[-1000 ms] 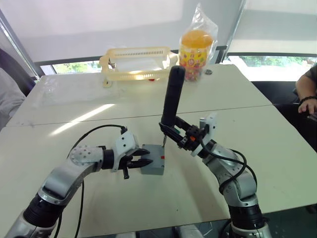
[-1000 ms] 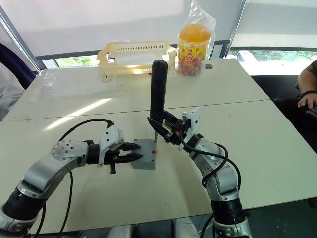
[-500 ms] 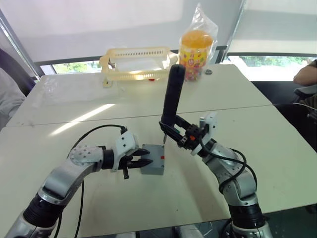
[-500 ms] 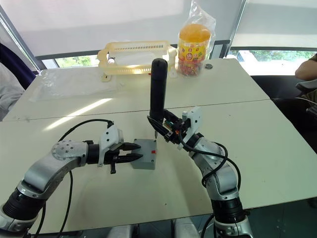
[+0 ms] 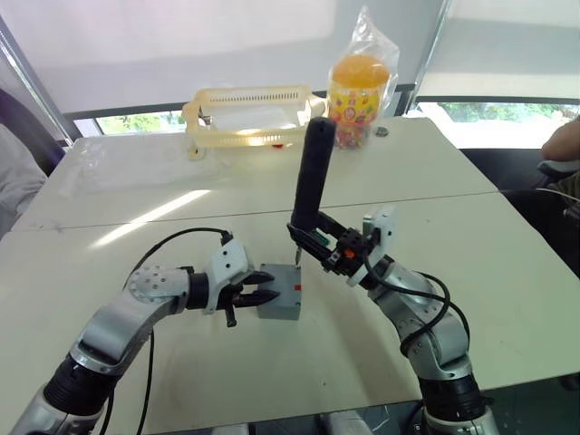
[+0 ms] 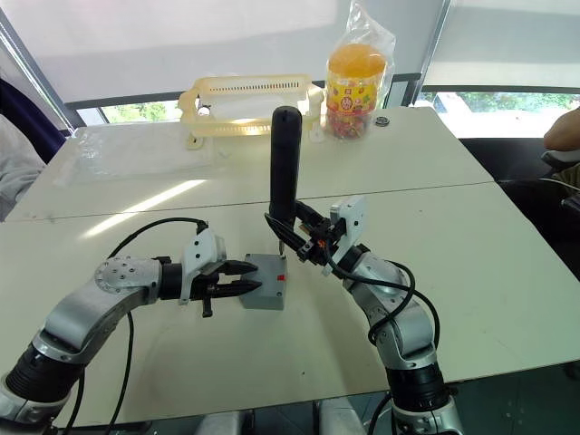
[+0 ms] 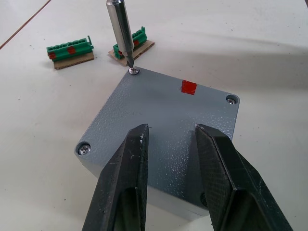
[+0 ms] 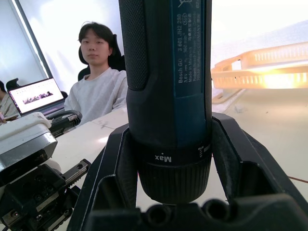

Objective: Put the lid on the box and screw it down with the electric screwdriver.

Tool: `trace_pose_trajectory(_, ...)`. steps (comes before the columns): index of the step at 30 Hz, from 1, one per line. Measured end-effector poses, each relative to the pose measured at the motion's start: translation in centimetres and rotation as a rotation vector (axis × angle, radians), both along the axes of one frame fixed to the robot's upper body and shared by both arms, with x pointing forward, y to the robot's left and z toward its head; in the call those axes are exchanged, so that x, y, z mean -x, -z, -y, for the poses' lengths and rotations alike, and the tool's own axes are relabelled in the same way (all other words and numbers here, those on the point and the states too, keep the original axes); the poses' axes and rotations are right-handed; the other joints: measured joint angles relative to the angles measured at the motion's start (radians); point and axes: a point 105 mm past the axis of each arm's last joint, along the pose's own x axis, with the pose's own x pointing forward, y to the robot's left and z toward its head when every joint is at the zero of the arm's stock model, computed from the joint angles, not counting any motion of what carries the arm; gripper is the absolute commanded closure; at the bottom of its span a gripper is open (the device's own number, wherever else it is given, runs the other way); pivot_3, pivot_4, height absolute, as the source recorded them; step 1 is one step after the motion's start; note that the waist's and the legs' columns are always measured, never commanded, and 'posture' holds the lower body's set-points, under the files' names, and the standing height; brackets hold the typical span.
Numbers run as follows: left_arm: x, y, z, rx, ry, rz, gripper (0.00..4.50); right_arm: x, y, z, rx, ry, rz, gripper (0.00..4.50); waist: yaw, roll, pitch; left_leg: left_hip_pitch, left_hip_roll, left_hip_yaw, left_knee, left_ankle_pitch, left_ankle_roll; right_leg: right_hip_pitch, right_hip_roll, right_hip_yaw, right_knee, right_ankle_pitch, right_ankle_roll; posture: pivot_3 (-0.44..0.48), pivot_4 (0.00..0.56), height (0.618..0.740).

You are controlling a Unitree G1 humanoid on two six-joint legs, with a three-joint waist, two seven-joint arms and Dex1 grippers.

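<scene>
The electric screwdriver, clamped in the right gripper, has its bit on a corner screw of the lid, green blocks just beyond.

Light: bright daylight from the windows behind.
Glare: sunlit streak on the table.
Focus: sharp.

silver arms, black hands, cables

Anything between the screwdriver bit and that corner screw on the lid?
Nothing visible. In the left wrist view the bit of the screwdriver sits right on the corner screw of the lid. The left claw is over the lid's opposite side, and the green blocks lie on the table beyond.
</scene>
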Motion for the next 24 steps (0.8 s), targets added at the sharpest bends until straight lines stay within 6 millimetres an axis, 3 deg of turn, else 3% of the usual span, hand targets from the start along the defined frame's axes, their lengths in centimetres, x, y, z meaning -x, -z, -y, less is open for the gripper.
trace_pose_trajectory(15, -0.13, 0.02, -0.08, 0.002, -0.002, 0.006, 2.98, 0.19, 0.34, -0.05, 0.017, -0.006, 0.009, 2.74, 0.000, 0.000, 0.000, 0.000, 0.000, 0.000, 0.000, 0.000, 0.000, 0.000, 0.000, 0.000, 0.000, 0.000, 0.000, 0.000, 0.150, 0.740)
trace_pose_trajectory(24, -0.30, 0.17, -0.13, 0.006, -0.010, 0.002, 2.98, 0.84, 0.90, -0.80, 0.110, -0.039, 0.113, 2.74, 0.000, -0.001, -0.002, 0.003, 0.000, 0.000, 0.000, 0.000, 0.000, 0.003, 0.000, 0.000, 0.000, 0.000, 0.000, 0.000, 0.150, 0.740)
